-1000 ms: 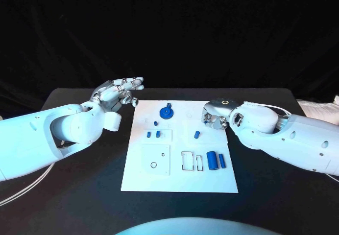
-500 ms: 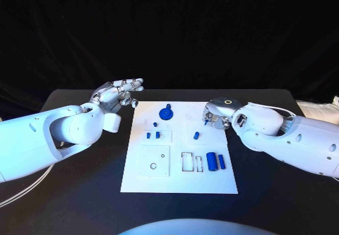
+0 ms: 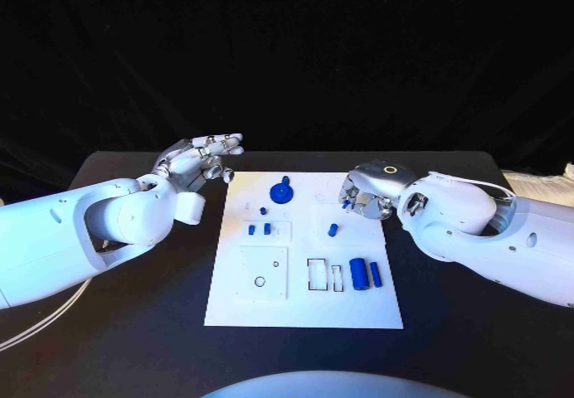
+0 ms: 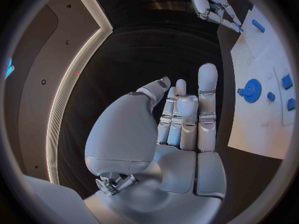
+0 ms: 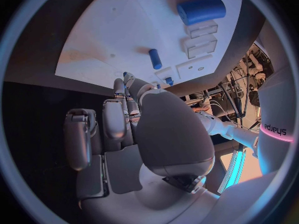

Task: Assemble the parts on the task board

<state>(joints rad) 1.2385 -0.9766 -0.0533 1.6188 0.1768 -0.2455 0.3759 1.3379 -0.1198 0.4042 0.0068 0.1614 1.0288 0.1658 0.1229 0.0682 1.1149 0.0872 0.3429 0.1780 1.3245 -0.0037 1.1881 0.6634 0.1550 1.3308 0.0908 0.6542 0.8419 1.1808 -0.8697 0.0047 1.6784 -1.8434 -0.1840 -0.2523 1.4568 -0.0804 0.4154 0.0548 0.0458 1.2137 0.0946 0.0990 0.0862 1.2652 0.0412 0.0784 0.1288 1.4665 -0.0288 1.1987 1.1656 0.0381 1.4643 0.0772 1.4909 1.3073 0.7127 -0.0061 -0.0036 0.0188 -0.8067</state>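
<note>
The white task board (image 3: 305, 298) lies in the middle of the black table. On it sit a blue gear (image 3: 281, 193), a short blue peg (image 3: 333, 229), two small blue blocks (image 3: 260, 229), and a thick blue cylinder (image 3: 357, 272) beside a thinner one (image 3: 376, 274). My right hand (image 3: 365, 197) hovers over the board's far right edge with its fingers curled; a small blue piece (image 3: 346, 202) shows at its fingertips (image 5: 126, 79), pinched there. My left hand (image 3: 203, 156) is raised off the board's far left corner, fingers (image 4: 187, 114) straight and close together, holding nothing.
Rectangular open boxes stand on the board next to the cylinders, and a square recessed plate with a round hole (image 3: 262, 272) lies at its near left. Black table (image 3: 143, 323) surrounds the board on all sides. A white cable (image 3: 36, 319) trails at the near left.
My right hand has shifted slightly up and to the right at the board's right edge, its fingers still curled. The left hand and the parts still on the board have stayed put.
</note>
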